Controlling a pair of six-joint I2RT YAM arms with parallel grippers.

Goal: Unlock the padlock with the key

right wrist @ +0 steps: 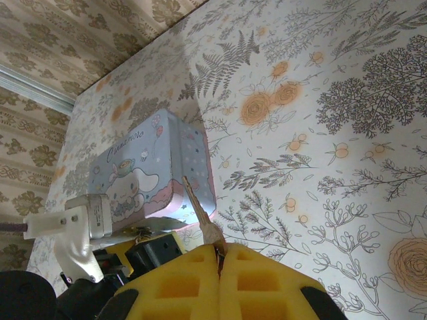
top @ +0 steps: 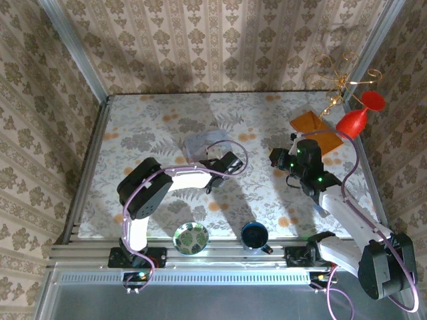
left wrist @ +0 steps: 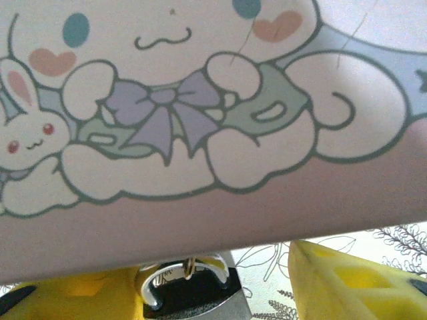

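Right hand (right wrist: pixel 219 257) pinches the key (right wrist: pixel 197 208) tight, while left hand (top: pixel 225 164) stands part-wide astride the padlock (left wrist: pixel 192 297), just beside the lavender tin (left wrist: pixel 200 100) on the table (right wrist: pixel 347 167).

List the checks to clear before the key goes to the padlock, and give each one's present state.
1. Key grip: right pincer shut on the slim brass-coloured key: ok.
2. Key tip sticking out beyond the pincer: ok.
3. Small dark metal padlock inside the left pincer: ok.
4. Left pincer clamped on it: not ok; a gap shows on one side.
5. Keyhole facing the key: cannot tell, hidden.
6. Room between padlock and pale lavender picture-lidded tin: cannot tell; they look close.
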